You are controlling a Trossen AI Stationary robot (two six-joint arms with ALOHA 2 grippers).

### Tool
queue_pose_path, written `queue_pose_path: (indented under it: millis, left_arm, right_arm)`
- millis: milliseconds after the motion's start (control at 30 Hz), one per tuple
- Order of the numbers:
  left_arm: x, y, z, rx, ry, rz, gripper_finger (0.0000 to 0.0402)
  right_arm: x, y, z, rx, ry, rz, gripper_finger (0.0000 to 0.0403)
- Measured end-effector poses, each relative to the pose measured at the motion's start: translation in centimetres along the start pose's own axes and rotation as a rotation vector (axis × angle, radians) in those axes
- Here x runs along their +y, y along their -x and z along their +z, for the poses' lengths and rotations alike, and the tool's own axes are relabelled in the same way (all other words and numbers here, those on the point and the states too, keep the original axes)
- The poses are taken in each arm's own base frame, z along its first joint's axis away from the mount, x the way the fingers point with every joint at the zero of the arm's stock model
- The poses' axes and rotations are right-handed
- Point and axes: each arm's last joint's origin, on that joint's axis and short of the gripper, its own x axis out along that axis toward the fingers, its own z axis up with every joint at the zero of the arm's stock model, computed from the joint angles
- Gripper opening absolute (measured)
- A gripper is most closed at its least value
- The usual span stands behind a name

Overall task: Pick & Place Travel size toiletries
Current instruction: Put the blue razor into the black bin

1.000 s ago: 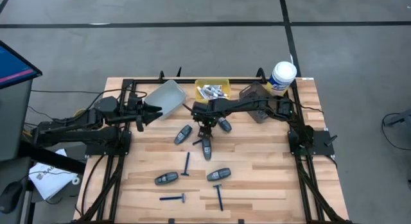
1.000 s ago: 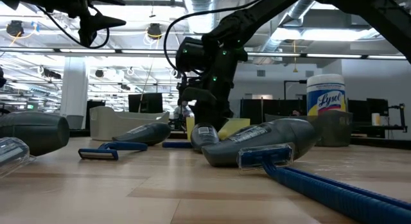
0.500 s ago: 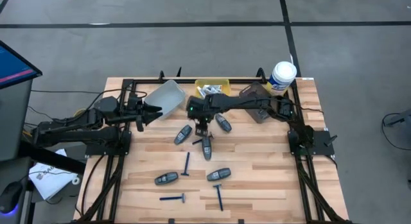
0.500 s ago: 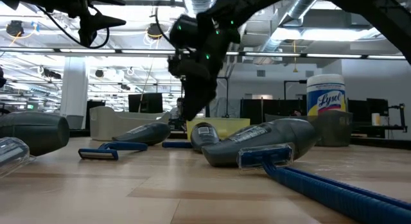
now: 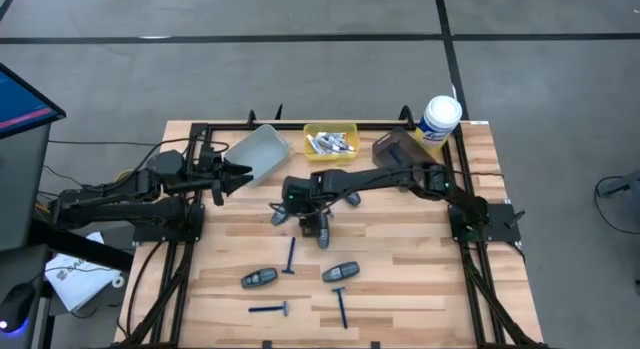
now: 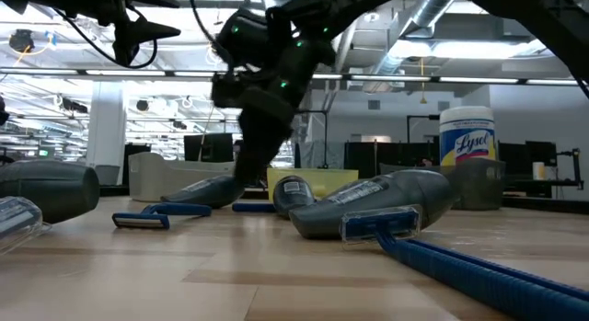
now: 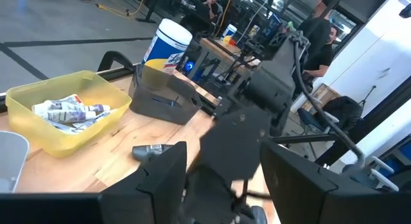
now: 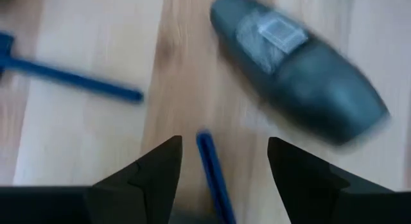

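Note:
Several dark grey oval pods lie flat on the wooden table, among them pod (image 5: 318, 229), pod (image 5: 348, 196) and pod (image 5: 260, 278). Thin blue razors (image 5: 291, 254) lie flat among them. White mini tubes (image 5: 328, 142) sit in the yellow bin. My right gripper (image 5: 298, 203) is open and points down over the middle of the table. In its wrist view, its fingers (image 8: 221, 147) stand either side of a blue razor handle (image 8: 207, 161) without touching it, beside a pod (image 8: 302, 76). My left gripper (image 5: 235, 172) waits open by the grey bin.
A grey bin (image 5: 258, 154), a yellow bin (image 5: 348, 129) and a brown bin (image 5: 400, 146) line the far edge. The white wipes canister (image 5: 440, 117) stands at the far right corner. A black frame runs around the table. People show in the room beyond.
My right gripper has swung toward the table's left and slightly toward the near edge. It has risen a little, from over the central pod to beside the left pod. The pods and razors have stayed where they were.

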Motion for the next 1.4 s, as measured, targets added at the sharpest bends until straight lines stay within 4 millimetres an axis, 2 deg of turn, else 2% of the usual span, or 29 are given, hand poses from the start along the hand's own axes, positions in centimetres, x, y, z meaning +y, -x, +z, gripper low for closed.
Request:
queue_pose_path:
  millis: [100,167,233,367,500,733,833,933,1167,1333,1400]
  left_arm:
    - [0.0,0.0,0.0,0.0,0.001,0.0,0.0192]
    - [0.0,0.0,0.0,0.0,0.001,0.0,0.0192]
    - [0.0,0.0,0.0,0.0,0.001,0.0,0.0192]
    - [0.0,0.0,0.0,0.0,0.001,0.0,0.0192]
    - [0.0,0.0,0.0,0.0,0.001,0.0,0.0192]
    - [0.0,0.0,0.0,0.0,0.001,0.0,0.0192]
    - [0.0,0.0,0.0,0.0,0.002,0.0,0.0192]
    - [0.0,0.0,0.0,0.0,0.002,0.0,0.0192]
    - [0.0,0.0,0.0,0.0,0.002,0.0,0.0192]
    - [0.0,0.0,0.0,0.0,0.002,0.0,0.0192]
    - [0.0,0.0,0.0,0.0,0.002,0.0,0.0192]
  right_arm:
    - [0.6,-1.1,-0.8,0.073,0.004,0.017,0.0224]
    - [0.7,-2.3,-0.7,0.05,0.016,0.014,0.0223]
    - [0.8,-2.1,-0.9,0.077,0.011,0.021,0.0223]
    - [0.7,-3.0,-1.1,0.092,0.009,0.005,0.021]
    - [0.6,-4.0,-1.6,0.129,0.004,0.003,0.0155]
    - [-0.2,-3.9,-1.8,0.134,-0.019,-0.001,0.0046]
    - [-0.7,-3.9,-2.0,0.139,-0.049,-0.001,0.0019]
    - [-1.2,-3.8,-2.1,0.138,-0.07,0.004,0.001]
    - [-3.4,-2.1,-2.2,0.118,-0.116,-0.013,0.001]
    - [-6.4,0.1,-2.8,0.119,-0.175,-0.101,0.0009]
    - [-7.4,1.7,-2.8,0.104,-0.195,-0.141,0.0009]
